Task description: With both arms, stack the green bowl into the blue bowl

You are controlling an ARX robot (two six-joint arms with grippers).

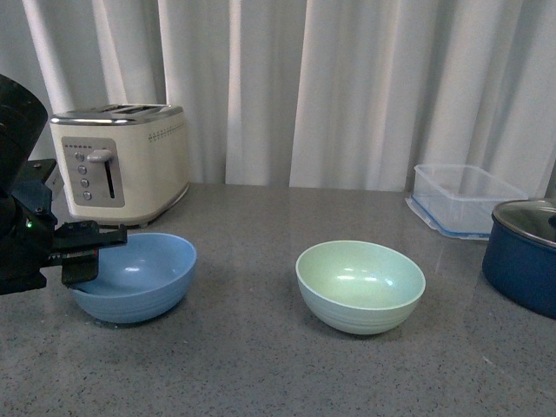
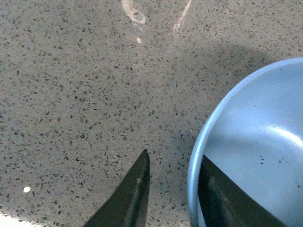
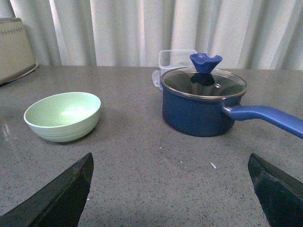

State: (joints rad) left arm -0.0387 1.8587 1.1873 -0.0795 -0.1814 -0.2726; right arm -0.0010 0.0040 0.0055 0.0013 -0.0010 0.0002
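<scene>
- The left arm point(image 1: 22, 217) fills the far left edge of the front view, with a small green light showing on it.
- The left gripper point(image 1: 87, 252) reaches to the near left rim of the blue bowl. In the left wrist view its two fingers point(image 2: 132, 194) straddle that rim, one outside over the worktop and one inside the bowl. The outer one stands clear of the wall, so the gripper is released, not clamped.
- A cream toaster point(image 1: 122, 165) stands in the upper left, behind the blue bowl and against the white curtain point(image 1: 330, 87).
- The blue bowl point(image 1: 143, 274) sits upright and empty at lower left on the grey speckled worktop point(image 1: 261, 365).
- The green bowl point(image 1: 360, 287) sits upright and empty just right of centre, well apart from the blue bowl.
- A clear rectangular container point(image 1: 460, 198) rests at the right, near the curtain.
- A navy pot point(image 1: 526, 256) with a glass lid is cut by the right edge.
- The right gripper point(image 3: 170, 158) shows only in the right wrist view. Its fingers point(image 3: 66, 194) are spread wide and hold nothing, and the green bowl and the pot lie beyond them.
</scene>
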